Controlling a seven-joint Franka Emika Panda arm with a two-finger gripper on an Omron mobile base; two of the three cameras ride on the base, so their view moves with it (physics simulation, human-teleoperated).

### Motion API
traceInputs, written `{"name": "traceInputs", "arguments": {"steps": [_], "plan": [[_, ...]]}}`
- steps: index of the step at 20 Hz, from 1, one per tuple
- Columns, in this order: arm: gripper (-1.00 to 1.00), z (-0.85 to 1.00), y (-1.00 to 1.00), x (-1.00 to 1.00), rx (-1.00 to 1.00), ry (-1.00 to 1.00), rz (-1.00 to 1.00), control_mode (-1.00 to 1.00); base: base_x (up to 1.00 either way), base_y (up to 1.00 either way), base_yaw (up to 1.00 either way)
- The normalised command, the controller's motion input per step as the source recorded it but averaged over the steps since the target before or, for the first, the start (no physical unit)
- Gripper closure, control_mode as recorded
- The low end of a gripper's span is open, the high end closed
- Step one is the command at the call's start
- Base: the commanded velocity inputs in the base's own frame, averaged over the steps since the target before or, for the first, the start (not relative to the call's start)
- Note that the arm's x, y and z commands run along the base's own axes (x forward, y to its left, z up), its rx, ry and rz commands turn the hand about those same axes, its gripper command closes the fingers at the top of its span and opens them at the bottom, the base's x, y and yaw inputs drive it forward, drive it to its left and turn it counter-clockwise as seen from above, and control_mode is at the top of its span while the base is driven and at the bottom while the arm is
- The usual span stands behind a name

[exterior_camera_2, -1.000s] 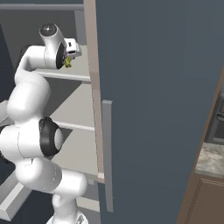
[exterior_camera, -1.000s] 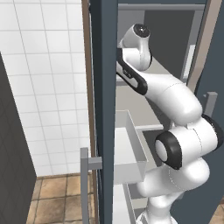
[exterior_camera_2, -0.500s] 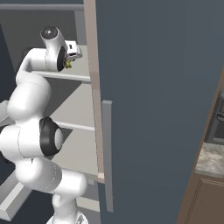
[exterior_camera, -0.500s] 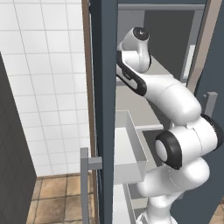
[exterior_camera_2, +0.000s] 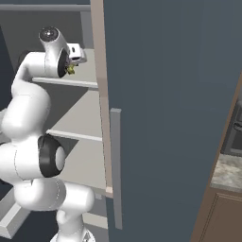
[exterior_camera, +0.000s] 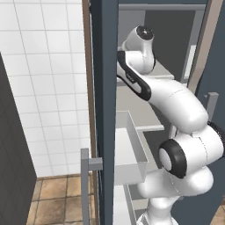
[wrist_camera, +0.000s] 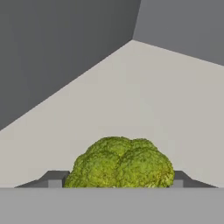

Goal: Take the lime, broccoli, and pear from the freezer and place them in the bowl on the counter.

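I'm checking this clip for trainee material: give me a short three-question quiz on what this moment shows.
1. True or false: the broccoli sits between the two fingers of the end effector.
2. Multiple choice: what does the broccoli rest on? A) the wooden bowl B) a pale shelf inside the freezer C) the tiled floor.
3. Fill in the blank: in the left base view, a white pull-out ____ stands out from the freezer below the arm.

Key
1. True: a dark finger shows at each side of the clump.
2. B
3. drawer
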Motion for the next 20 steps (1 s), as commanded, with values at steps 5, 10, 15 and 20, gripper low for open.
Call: {"name": "traceInputs", "arguments": {"steps": [5,10,15,20], "plan": [[1.00,0.00,-0.10,-1.00,0.10,-0.06,-0.06,-1.00,0.00,0.00,0.00],[1.00,0.29,-0.33,-1.00,0.14,-0.10,-0.16,-1.00,0.00,0.00,0.00],[1.00,0.18,-0.41,-1.00,0.16,-0.10,-0.19,-1.00,0.00,0.00,0.00],[1.00,0.08,-0.36,-1.00,0.16,-0.03,-0.19,-1.00,0.00,0.00,0.00]]}}
